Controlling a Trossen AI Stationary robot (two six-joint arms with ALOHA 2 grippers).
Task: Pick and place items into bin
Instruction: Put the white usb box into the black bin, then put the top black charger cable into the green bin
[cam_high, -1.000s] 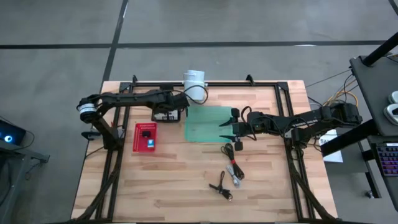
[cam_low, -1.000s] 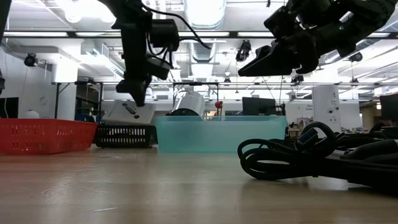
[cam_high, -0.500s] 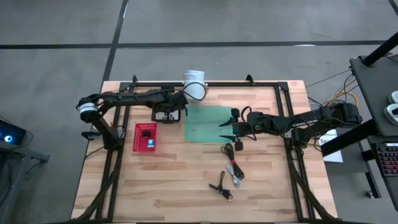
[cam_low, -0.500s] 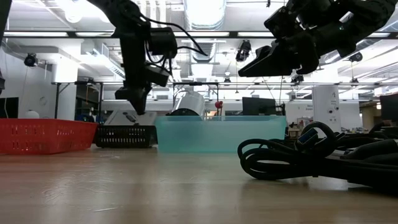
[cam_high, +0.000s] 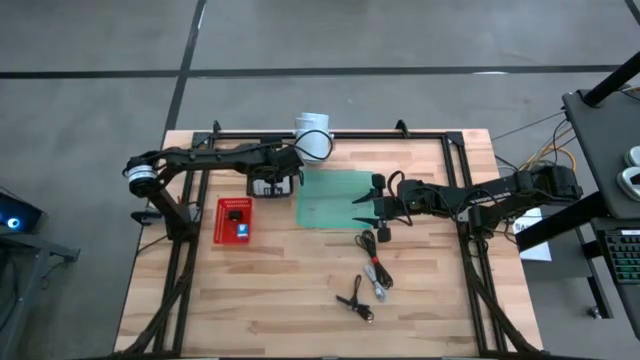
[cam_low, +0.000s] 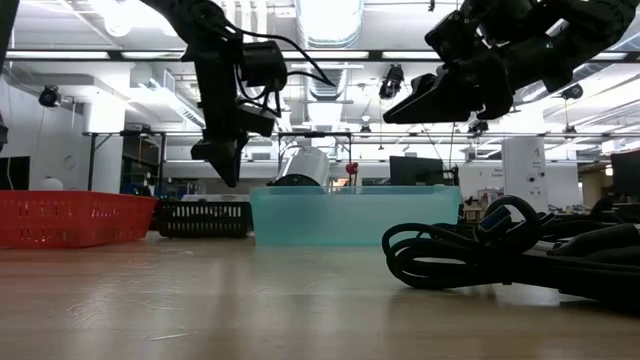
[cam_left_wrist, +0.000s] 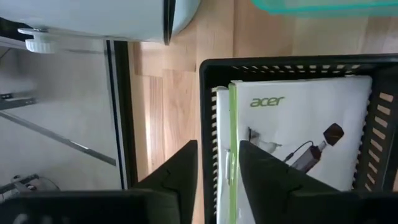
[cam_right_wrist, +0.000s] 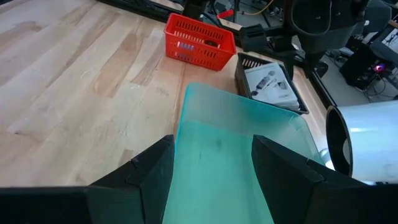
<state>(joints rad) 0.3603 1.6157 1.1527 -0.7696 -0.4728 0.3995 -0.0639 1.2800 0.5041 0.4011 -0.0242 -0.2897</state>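
Two white printed cards (cam_left_wrist: 298, 112) lie in a black basket (cam_high: 270, 186), one with a green edge. My left gripper (cam_left_wrist: 217, 168) hangs open above this basket's wall (cam_left_wrist: 208, 112), well clear of it in the low view (cam_low: 225, 165). Thin black cables (cam_high: 372, 265) lie loose on the wood near the table's near edge, with a smaller bundle (cam_high: 355, 298) beside them. My right gripper (cam_high: 368, 203) is open above the right rim of the teal bin (cam_high: 335, 198), its fingers either side of the bin in its wrist view (cam_right_wrist: 214, 168). The tiny ball and the knob do not show.
A red basket (cam_high: 235, 220) sits on the table left of the teal bin, with small things inside. A white cylinder (cam_high: 312, 133) lies at the far edge behind the left part of the teal bin. Dark frame rails (cam_high: 470, 250) run along the table's sides. Bare wood lies toward the near edge.
My left gripper has drifted from beside the white cylinder a little toward the black basket and has come down slightly, its wrist turning a little. My right arm has kept still, but the white printed piece tilted up above the black basket has come down into it.
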